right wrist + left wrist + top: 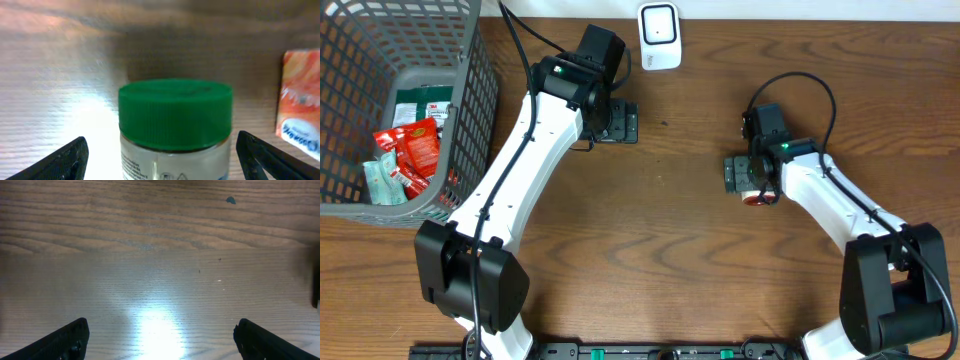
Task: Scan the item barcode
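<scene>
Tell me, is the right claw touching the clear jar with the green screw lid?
Apart. In the right wrist view, the right claw stands open around the green-lidded jar, with wooden table showing on each side.

Glossy wood table (160,240); matt green plastic lid (175,107)

You have one basket (470,90) at ten o'clock holding at least four packets (420,145); the exact count is unclear. One white scanner (660,35) at twelve. One green-lidded jar (175,107) and one orange carton (300,100) on the surface at three. Two tools: left tool (161,337), right tool (162,159).
</scene>
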Motion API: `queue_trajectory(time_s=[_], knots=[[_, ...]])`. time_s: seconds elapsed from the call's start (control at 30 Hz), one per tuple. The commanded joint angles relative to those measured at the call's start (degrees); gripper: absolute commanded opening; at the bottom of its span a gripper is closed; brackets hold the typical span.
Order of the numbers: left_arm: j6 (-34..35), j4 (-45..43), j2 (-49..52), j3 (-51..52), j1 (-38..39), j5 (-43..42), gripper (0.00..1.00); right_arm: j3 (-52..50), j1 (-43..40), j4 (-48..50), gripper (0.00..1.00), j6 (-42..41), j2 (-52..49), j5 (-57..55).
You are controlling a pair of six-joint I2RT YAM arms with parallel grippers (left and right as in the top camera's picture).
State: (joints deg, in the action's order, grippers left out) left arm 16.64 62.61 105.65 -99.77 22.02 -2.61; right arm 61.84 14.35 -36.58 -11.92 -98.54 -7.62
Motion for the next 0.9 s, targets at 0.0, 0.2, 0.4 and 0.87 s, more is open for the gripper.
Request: queue_trajectory(time_s=[0.0, 0.2, 0.4, 0.87], knots=[[-0.5, 0.2, -0.3, -0.6, -0.1, 0.7, 0.93, 5.5, -0.2, -1.7, 0.91, 1.0, 1.5, -1.1], [-0.5, 0.2, -0.3, -0.6, -0.1, 0.7, 0.93, 19.3, -0.5, -14.2, 0.99, 1.7, 1.7, -0.2], [0.1, -0.7, -0.3, -0.6, -0.1, 0.7, 0.93, 26.9, -0.5, -22.9, 0.99, 1.7, 1.7, 6.1], [1.5, 5.4, -8.2, -20.8, -9.7, 14.3, 0.74, 27.4, -12.3, -24.9, 0.99, 1.9, 1.7, 14.2]])
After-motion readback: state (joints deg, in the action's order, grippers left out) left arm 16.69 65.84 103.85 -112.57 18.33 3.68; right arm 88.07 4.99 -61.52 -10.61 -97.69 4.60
